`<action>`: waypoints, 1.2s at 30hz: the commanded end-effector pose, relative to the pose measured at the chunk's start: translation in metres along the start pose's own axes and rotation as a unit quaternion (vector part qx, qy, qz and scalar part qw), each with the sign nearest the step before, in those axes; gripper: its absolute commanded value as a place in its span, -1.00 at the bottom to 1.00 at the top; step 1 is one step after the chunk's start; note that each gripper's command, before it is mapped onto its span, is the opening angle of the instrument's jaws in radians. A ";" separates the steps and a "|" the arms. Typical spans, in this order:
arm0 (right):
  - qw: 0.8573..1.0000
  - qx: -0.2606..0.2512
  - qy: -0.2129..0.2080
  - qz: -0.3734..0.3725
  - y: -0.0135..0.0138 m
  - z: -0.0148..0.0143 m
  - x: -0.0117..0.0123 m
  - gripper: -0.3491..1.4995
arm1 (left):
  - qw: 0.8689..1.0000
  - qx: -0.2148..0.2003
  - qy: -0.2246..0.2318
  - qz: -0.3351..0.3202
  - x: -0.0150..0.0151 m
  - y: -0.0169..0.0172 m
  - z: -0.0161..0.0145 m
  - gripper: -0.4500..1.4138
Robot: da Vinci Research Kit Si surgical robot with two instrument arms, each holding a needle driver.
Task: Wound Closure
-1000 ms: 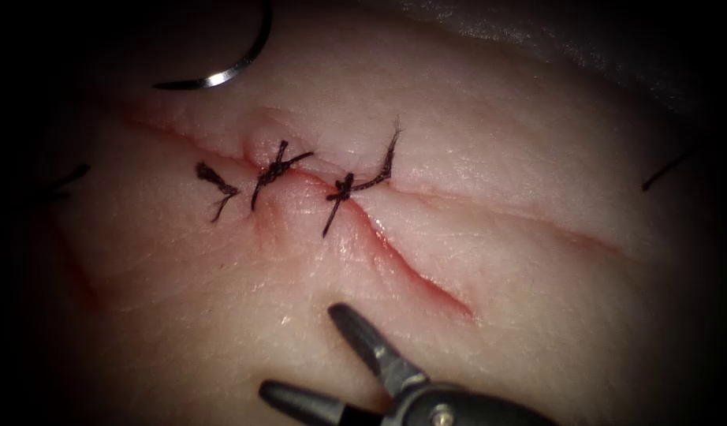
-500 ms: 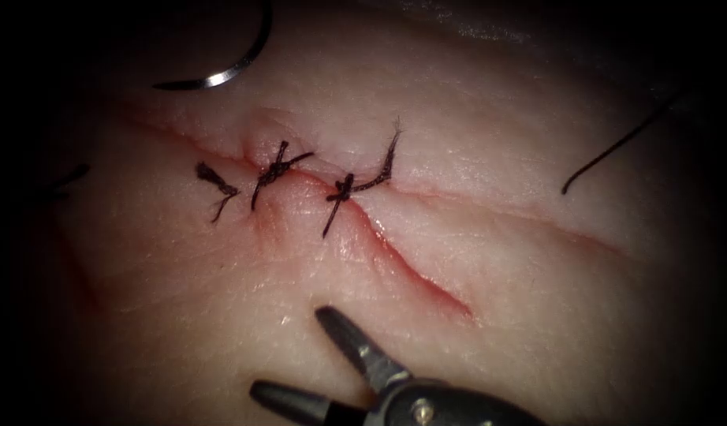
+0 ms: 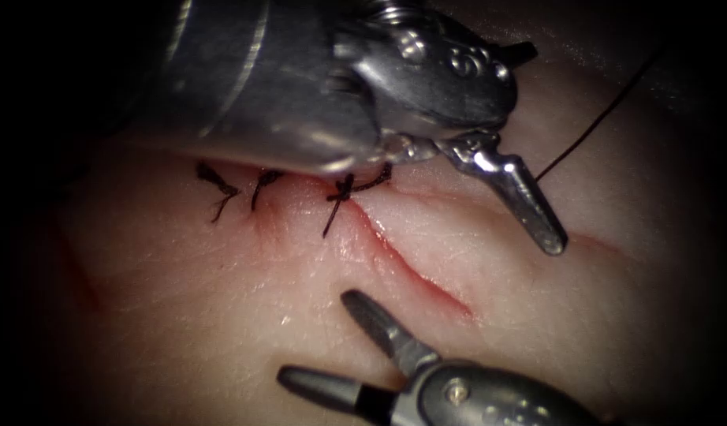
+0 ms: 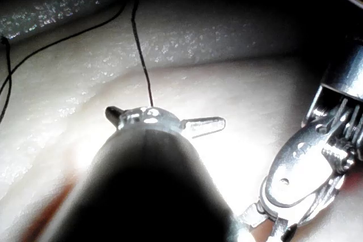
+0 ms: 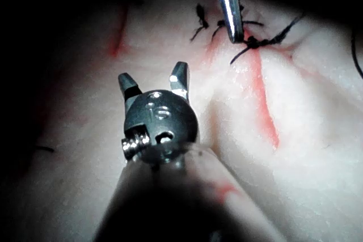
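Observation:
The left tool (image 3: 542, 150) reaches in from the upper left over the stitched part of the cut, jaws spread wide with nothing between them. One of its jaws points down at the tissue (image 3: 537, 331) right of the cut (image 3: 411, 272). Its shaft covers the spot where the needle lay. A dark thread (image 3: 592, 126) runs from the upper right to just beside that jaw. The right tool (image 3: 316, 338) hovers on the near left side of the cut, open and empty. The wrist views show the same: left tool (image 4: 165, 118) open near the thread (image 4: 142, 55), right tool (image 5: 153, 75) open.
Three knotted stitches (image 3: 344, 189) with short cut ends sit along the left part of the cut. Red fluid lines the unclosed stretch (image 5: 266, 106). The right tool's wrist (image 4: 306, 179) stands well apart from the left tool.
The left tool has swung in from the upper left, covering the needle and the upper stitches. The thread end has slid in from the right. The right tool shifted slightly right.

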 end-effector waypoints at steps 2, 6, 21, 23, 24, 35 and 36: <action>1.000 0.002 -0.001 0.002 -0.0001 0.0002 0.0002 0.25 | 1.000 -0.001 0.001 -0.006 -0.0011 -0.0002 -0.0005 0.79; 1.000 0.004 -0.002 0.003 0.0004 -0.0003 0.0005 0.22 | 0.998 0.021 -0.018 -0.053 -0.0029 -0.0004 -0.0021 0.68; 1.000 0.003 -0.002 0.010 0.0015 -0.0020 0.0006 0.11 | 0.980 0.046 -0.028 -0.192 -0.0108 -0.0043 0.0006 0.22; 1.000 0.003 -0.002 0.009 0.0014 -0.0020 0.0006 0.09 | 0.978 0.050 -0.026 -0.199 -0.0116 -0.0052 0.0011 0.22; 1.000 0.003 -0.002 0.009 0.0014 -0.0020 0.0006 0.07 | 0.977 0.051 -0.025 -0.204 -0.0118 -0.0055 0.0013 0.22; 1.000 0.001 -0.004 0.007 0.0011 -0.0016 0.0002 -0.04 | 0.976 0.025 -0.031 -0.213 -0.0125 -0.0062 0.0037 0.16; 1.000 0.001 -0.004 0.007 0.0011 -0.0016 0.0002 -0.06 | 0.976 0.025 -0.031 -0.216 -0.0125 -0.0064 0.0038 0.12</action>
